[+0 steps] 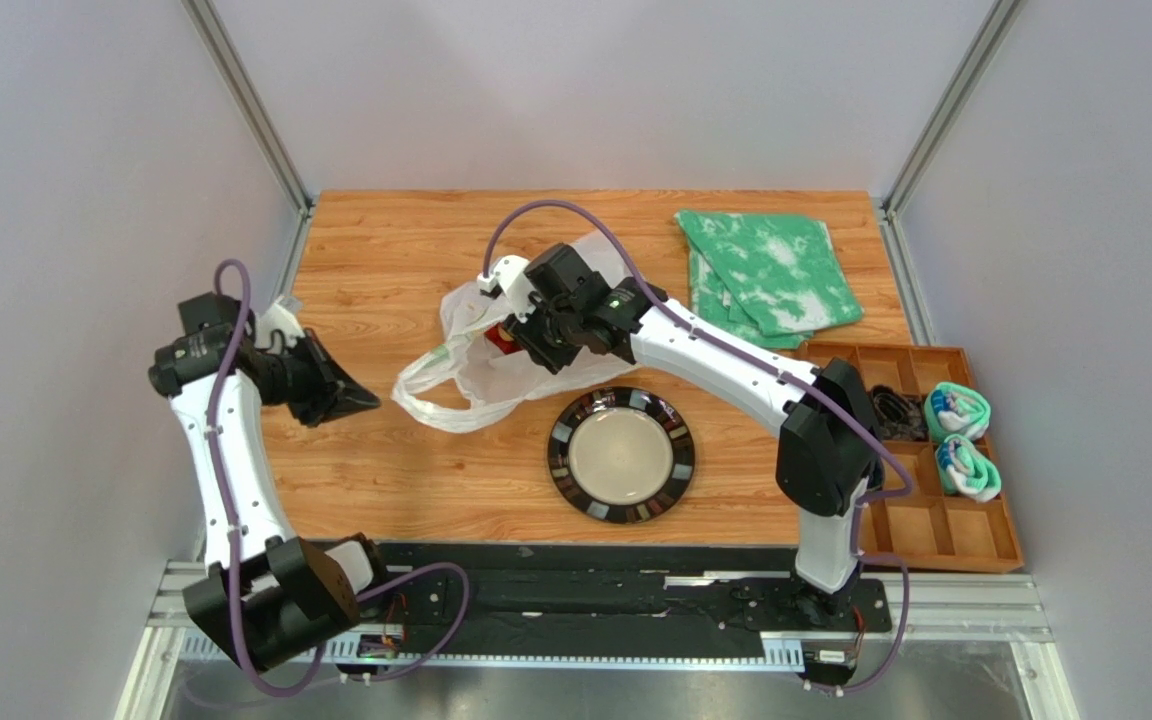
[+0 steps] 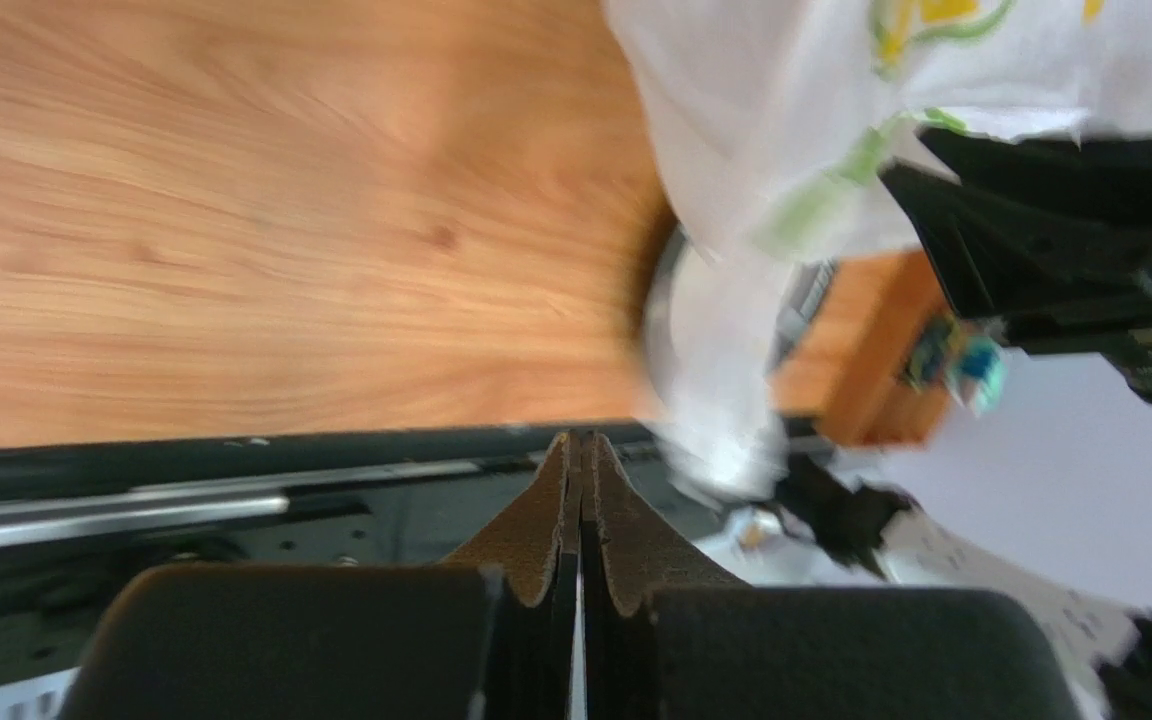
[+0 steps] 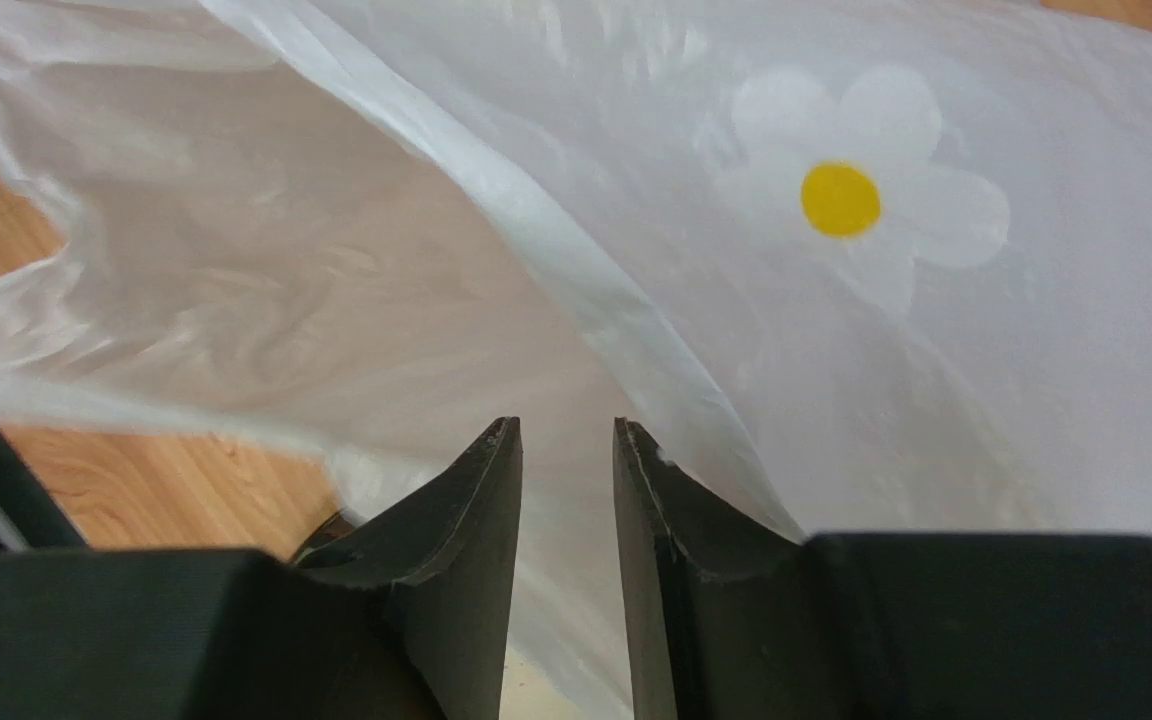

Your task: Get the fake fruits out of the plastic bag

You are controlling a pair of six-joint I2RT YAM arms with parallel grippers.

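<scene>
Two arms reach over the wooden table (image 1: 387, 480), and only one of them is at the plastic bag (image 1: 455, 375). The right gripper (image 3: 564, 438) is down on the bag, its fingers a narrow way apart with a slim gap between them. Thin white film fills everything ahead of the tips and shows through the gap, though I cannot tell whether any of it is caught. A fold of plastic slants across just beyond the tips, and a daisy print (image 3: 842, 200) with a yellow centre lies further out, to the right of them. From above, a small red patch (image 1: 504, 342) shows through the bag right beside those fingers; whether it is one of the fake fruits or a print I cannot tell. The left gripper (image 2: 582, 450) has its fingers pressed flat together with nothing between them. It hangs over bare wood with its tips aimed at the bag's handle loop, apart from it. A dark-rimmed plate (image 1: 585, 488) sits on the near side of the right fingers, just beside the bag's edge. A green-and-white cloth (image 1: 770, 275) lies beyond them to the right. A wooden tray (image 1: 973, 533) sits well apart from both pairs of fingers, with teal-and-white rolled bundles (image 1: 965, 435) in its compartments.
</scene>
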